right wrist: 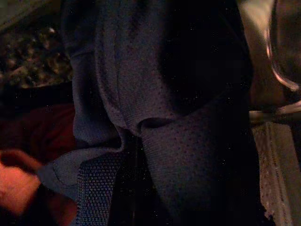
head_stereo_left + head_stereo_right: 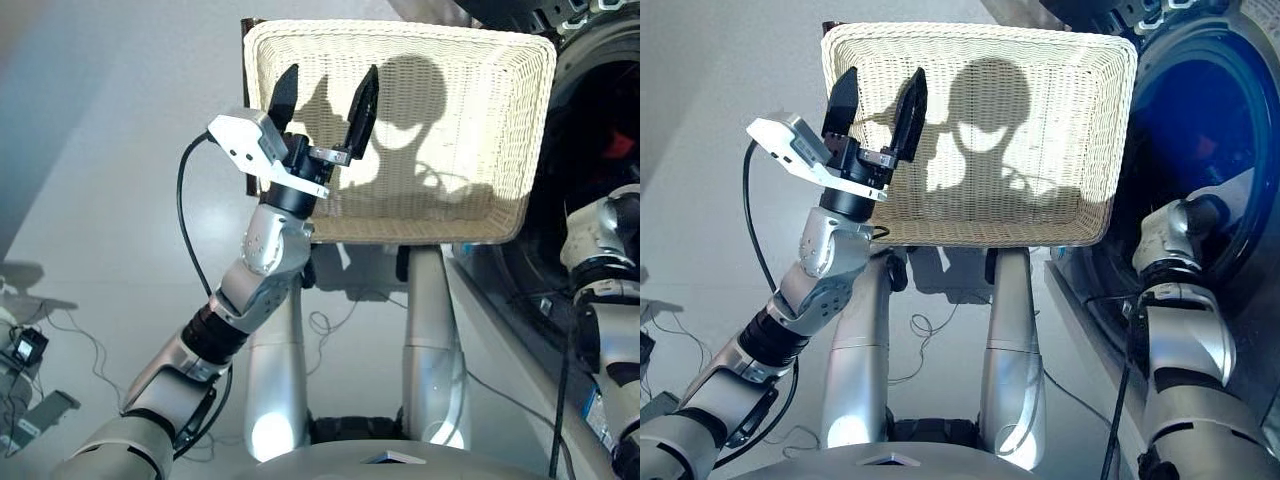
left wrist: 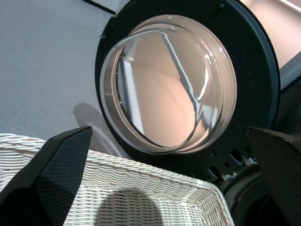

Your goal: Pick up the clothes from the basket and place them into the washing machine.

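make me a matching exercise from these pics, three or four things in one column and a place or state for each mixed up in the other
Things:
1. basket
2. left gripper
3. navy blue garment
4. porthole door

States or places:
a. fingers spread apart, holding nothing
b. swung open, its glass bowl in view
c. no clothes left in it
d. hanging right in front of the right wrist camera

Pairs: 1-c, 2-a, 3-d, 4-b
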Controlling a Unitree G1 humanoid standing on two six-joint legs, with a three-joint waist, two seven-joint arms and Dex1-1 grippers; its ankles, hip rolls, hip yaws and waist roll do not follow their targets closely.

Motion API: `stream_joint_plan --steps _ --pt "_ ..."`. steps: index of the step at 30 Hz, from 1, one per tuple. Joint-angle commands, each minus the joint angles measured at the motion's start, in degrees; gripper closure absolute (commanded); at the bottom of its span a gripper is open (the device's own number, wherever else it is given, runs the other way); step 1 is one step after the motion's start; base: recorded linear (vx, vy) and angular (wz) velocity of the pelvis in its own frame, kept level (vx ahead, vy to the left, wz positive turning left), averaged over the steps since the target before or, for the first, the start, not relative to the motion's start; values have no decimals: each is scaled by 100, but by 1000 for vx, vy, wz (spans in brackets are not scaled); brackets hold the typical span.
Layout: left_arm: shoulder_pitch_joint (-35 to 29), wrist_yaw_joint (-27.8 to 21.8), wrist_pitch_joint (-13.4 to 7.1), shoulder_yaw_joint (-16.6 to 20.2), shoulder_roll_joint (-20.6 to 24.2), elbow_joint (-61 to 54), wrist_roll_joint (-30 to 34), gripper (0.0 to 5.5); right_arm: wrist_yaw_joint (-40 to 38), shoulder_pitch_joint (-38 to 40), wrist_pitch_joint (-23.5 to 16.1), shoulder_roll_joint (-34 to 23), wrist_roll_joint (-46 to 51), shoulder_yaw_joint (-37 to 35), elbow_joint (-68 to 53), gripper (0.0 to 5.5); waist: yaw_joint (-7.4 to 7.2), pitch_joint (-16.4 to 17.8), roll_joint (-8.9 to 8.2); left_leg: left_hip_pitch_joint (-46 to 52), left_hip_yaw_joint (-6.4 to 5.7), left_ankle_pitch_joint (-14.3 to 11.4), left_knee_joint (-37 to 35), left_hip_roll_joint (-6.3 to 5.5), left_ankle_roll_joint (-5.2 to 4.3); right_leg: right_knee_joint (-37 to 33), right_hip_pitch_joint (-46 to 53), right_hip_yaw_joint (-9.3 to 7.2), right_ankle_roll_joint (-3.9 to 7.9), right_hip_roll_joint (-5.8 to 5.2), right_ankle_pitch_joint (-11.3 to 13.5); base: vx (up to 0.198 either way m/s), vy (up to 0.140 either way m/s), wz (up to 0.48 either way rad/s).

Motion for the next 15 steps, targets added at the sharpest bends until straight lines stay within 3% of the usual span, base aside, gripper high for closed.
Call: stream_joint_plan --steps 1,2,9,15 --pt "-20 -42 -352 0 -8 -711 217 0 184 -171 -157 -1135 289 261 18 541 -60 -92 172 196 49 -721 626 219 -249 -426 313 -23 198 0 202 0 0 0" --pt "-23 -42 -352 6 -5 -718 216 0 244 -174 -144 -1140 339 286 47 0 -57 -92 171 203 53 -718 617 219 -250 -431 318 -26 194 0 203 0 0 0" --pt "-71 -56 -356 25 -50 -670 235 0 440 -87 -213 -859 386 399 -154 0 -82 -92 153 229 64 -698 570 221 -241 -460 336 -38 188 23 212 0 0 0" --pt "-40 -42 -335 128 -137 -636 244 0 269 260 -488 -94 0 445 -1256 0 -137 -92 116 246 124 -697 530 241 -224 -489 307 -5 187 54 227 0 0 0"
